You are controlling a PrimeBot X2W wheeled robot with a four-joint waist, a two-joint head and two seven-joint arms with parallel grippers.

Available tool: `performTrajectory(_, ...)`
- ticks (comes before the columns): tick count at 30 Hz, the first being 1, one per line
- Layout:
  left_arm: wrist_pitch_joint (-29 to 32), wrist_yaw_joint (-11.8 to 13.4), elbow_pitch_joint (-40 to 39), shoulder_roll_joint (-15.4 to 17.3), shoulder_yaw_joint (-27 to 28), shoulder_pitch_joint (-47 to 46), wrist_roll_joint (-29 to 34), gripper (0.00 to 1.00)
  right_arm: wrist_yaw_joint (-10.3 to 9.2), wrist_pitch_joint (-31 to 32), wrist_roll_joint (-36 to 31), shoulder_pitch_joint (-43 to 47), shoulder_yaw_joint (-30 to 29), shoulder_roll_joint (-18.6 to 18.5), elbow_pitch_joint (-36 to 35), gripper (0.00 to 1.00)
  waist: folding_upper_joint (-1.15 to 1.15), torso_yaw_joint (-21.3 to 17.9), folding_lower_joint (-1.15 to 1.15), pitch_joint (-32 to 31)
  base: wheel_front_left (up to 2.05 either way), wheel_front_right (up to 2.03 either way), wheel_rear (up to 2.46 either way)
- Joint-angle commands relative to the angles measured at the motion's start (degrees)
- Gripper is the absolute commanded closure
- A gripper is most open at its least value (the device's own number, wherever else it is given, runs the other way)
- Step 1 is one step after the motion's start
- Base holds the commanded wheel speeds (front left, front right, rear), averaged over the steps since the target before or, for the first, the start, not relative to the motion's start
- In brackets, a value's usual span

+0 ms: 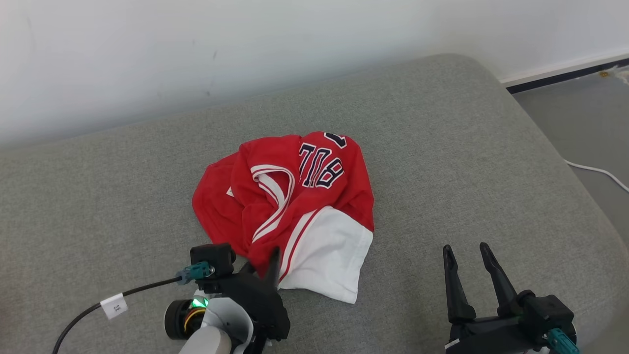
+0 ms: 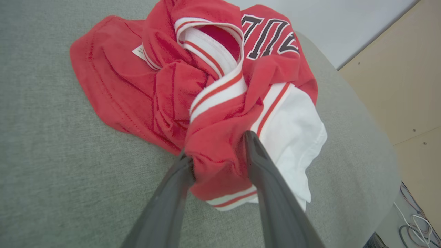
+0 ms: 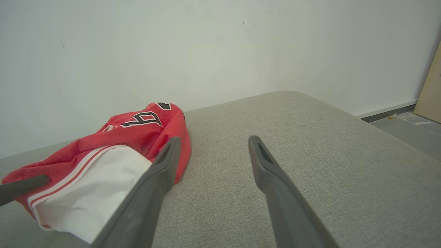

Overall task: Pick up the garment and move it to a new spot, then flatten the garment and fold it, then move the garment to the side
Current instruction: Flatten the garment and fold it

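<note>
Head view: broad grey cushion (image 1: 442, 147), with a crumpled red and white jersey (image 1: 295, 196) lying mid-width, nearer the back edge than the front. Likely light, limp and prone to sagging, so best taken by a thick bunched fold rather than a single layer. Left gripper (image 2: 216, 146) at the jersey's front edge, fingers straddling and touching a red fold; hard to tell whether truly clamped. Right gripper (image 1: 466, 248) spread wide over bare cushion toward the front right corner, holding nothing.
</note>
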Motion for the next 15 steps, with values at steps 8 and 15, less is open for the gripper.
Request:
performTrajectory(8,-3.5,-2.4,-3.3,0.0,-2.1,-7.2,2.4,1.0,-0.13,-0.1,0.2,-0.2,0.2,0.1,0.2,0.0,-0.01,0.5,-0.01,-0.8,0.0,0.0,0.0)
performTrajectory(15,-6.6,-2.8,-3.6,0.0,-6.8,-22.2,4.3,1.0,-0.13,-0.1,0.5,-0.5,1.4,0.1,0.7,0.0,-0.01,0.2,-0.01,-1.6,0.0,0.0,0.0)
